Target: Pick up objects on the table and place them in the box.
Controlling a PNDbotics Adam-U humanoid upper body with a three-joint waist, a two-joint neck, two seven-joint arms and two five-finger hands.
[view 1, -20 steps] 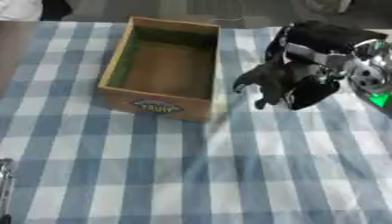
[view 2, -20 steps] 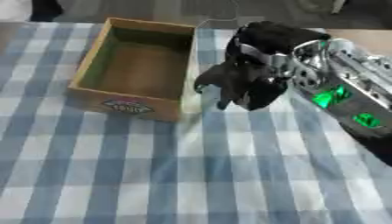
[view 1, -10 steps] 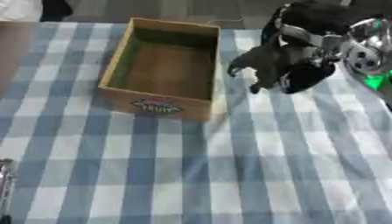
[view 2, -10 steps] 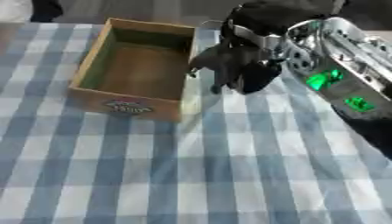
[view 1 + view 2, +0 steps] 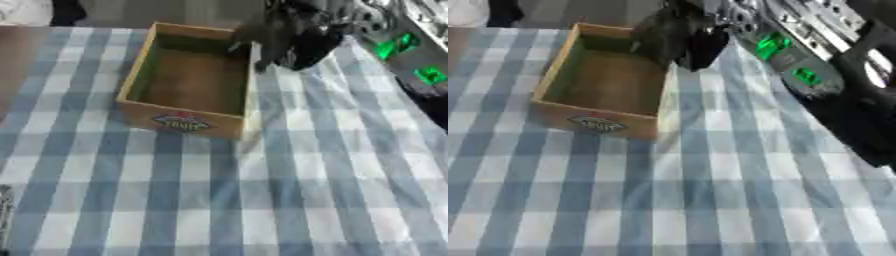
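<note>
Blue-and-white checked tablecloth (image 5: 289, 175) covers the table; dark floor shows along the 12 o'clock edge. Cardboard box (image 5: 188, 80) sits toward 11 o'clock, open top, label on its near wall; no contents can be made out inside. Right hand (image 5: 293, 37) hangs over the box's far right corner, at about 1 o'clock, arm with green lights entering from the upper right. Blurred: cannot tell whether its fingers are curled or hold anything.
</note>
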